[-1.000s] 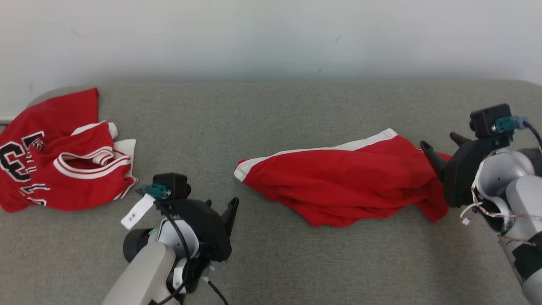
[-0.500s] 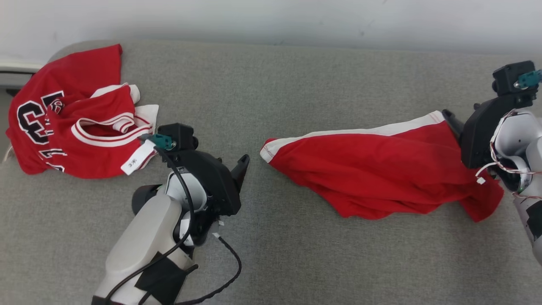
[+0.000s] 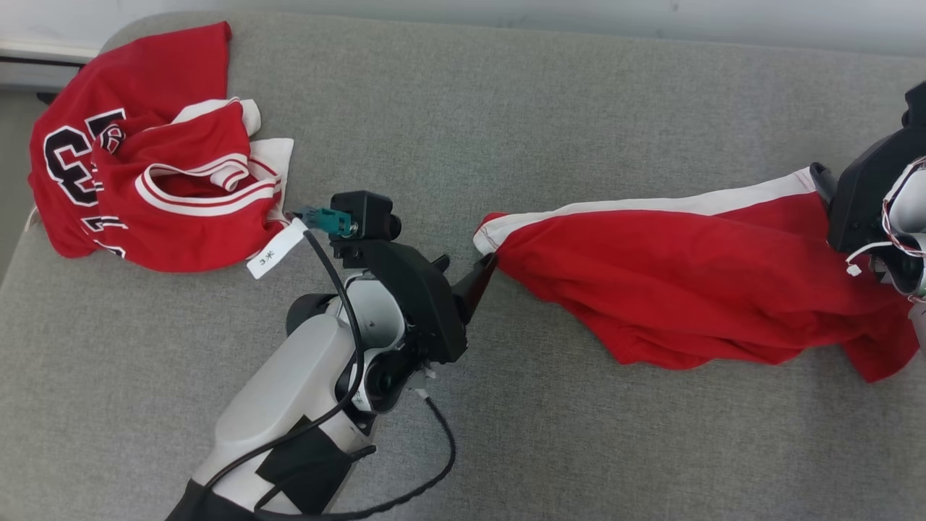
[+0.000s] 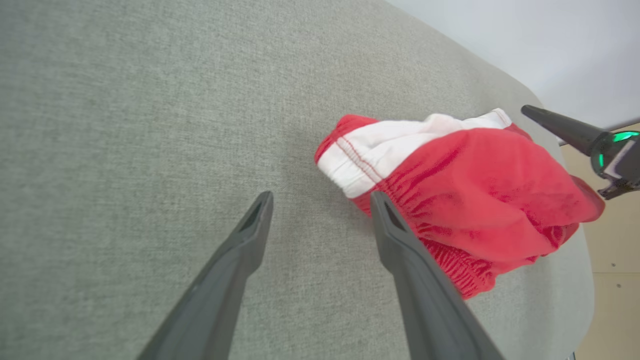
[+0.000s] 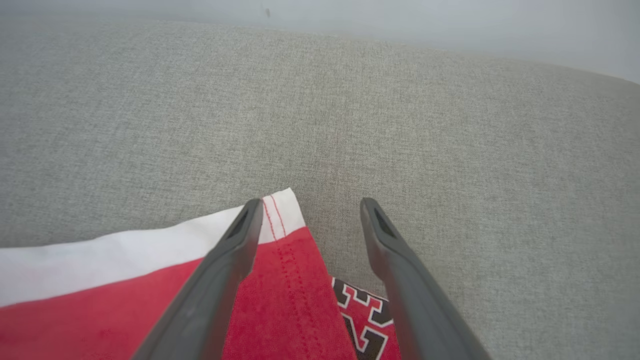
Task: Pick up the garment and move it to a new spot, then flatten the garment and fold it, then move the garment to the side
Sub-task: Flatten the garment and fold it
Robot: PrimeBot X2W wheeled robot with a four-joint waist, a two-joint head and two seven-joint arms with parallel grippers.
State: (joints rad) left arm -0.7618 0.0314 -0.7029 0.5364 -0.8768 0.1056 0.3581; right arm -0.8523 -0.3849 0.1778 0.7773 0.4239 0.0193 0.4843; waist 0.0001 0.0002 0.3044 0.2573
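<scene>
The red garment [image 3: 687,289] is spread on the grey cushion [image 3: 506,94], from the middle of the head view out to 3 o'clock, with its white band along the far edge. Since the earlier pictures the camera has been tilted downward. The gap between the left gripper [image 3: 466,264] and the garment's 9 o'clock end has been closed, though contact cannot be told. Its fingers are held wide apart, with nothing clamped. The right gripper [image 5: 311,202] is likewise spread wide over the opposite corner. A red jersey [image 3: 145,166] is seen at 10 o'clock.
</scene>
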